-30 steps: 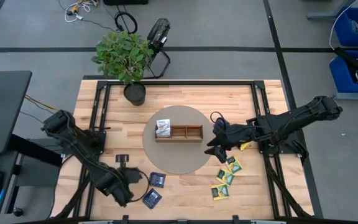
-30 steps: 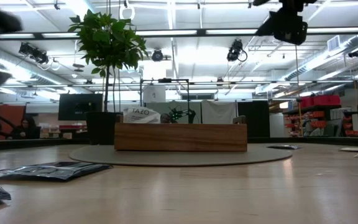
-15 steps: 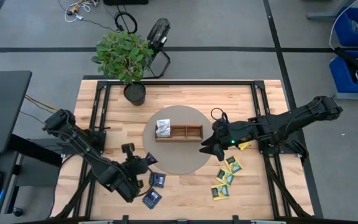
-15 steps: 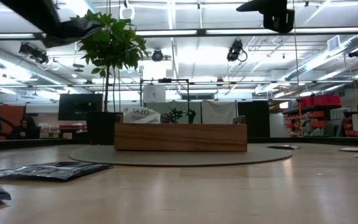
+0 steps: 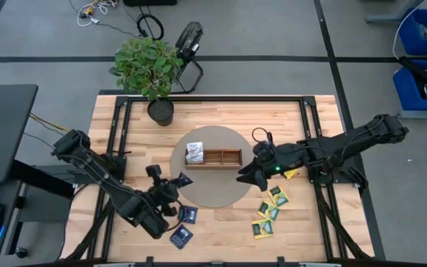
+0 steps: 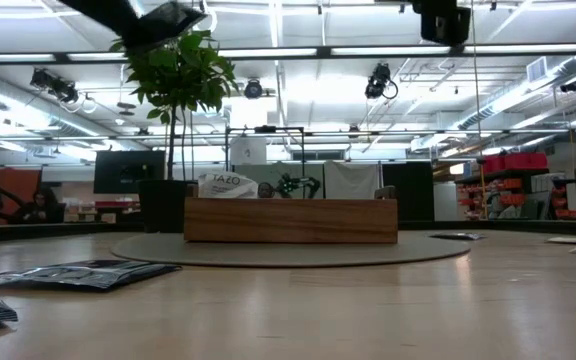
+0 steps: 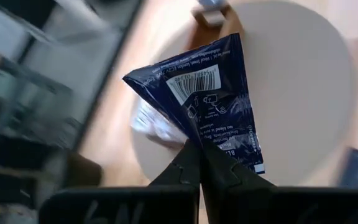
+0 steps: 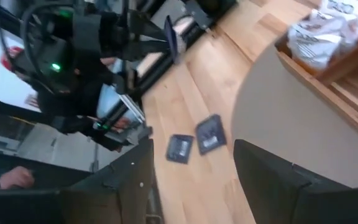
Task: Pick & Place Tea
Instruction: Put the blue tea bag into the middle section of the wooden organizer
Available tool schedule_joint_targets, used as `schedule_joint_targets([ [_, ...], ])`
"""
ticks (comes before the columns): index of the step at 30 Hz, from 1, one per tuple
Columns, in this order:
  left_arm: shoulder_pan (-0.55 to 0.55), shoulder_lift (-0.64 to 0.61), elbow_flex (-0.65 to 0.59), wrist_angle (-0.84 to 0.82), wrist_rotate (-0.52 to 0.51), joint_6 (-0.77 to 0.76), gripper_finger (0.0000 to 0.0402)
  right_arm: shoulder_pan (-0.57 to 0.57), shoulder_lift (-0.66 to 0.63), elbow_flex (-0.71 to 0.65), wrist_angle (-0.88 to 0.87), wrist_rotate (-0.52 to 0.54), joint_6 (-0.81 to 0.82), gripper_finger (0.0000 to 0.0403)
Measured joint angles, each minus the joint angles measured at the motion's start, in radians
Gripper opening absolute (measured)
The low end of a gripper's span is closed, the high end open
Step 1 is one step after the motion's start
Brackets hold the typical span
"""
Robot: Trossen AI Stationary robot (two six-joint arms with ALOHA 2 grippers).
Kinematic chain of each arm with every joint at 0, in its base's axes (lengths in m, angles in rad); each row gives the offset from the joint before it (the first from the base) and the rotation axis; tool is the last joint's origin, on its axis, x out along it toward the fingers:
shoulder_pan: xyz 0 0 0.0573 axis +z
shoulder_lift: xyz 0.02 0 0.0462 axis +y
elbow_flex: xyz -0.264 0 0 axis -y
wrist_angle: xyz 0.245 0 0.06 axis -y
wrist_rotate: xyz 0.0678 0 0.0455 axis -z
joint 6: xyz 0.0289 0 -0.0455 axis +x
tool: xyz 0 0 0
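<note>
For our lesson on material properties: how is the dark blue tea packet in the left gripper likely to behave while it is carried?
Probably floppy: the dark blue tea packet, pinched at one corner by the shut left gripper, looks creased and bent rather than flat. Likely very light, since that small corner pinch holds it up. Its glossy face suggests it could slip, though this is uncertain.

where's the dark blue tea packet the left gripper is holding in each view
high view: dark blue tea packet at the left gripper, by the round mat's edge.
low view: top left, above the plant.
left wrist view: centre.
right wrist view: edge-on, top.
Shared landmark: wooden tray.
</note>
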Motion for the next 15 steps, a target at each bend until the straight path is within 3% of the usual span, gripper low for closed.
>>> schedule_joint_targets([
  [4, 0.004, 0.000, 0.000, -0.004, -0.199, 0.097, 0.0002, 0.000, 0.000, 0.000, 0.067, -0.010, 0.012, 0.0231],
  [10, 0.051, -0.003, 0.002, 0.021, -0.565, 0.418, 0.0002, -0.003, 0.000, 0.000, 0.137, -0.015, 0.064, 0.0231],
  [15, 0.099, -0.005, 0.092, 0.090, -0.595, 0.532, 0.0002, -0.023, 0.000, 0.000, 0.257, -0.016, 0.181, 0.0231],
])
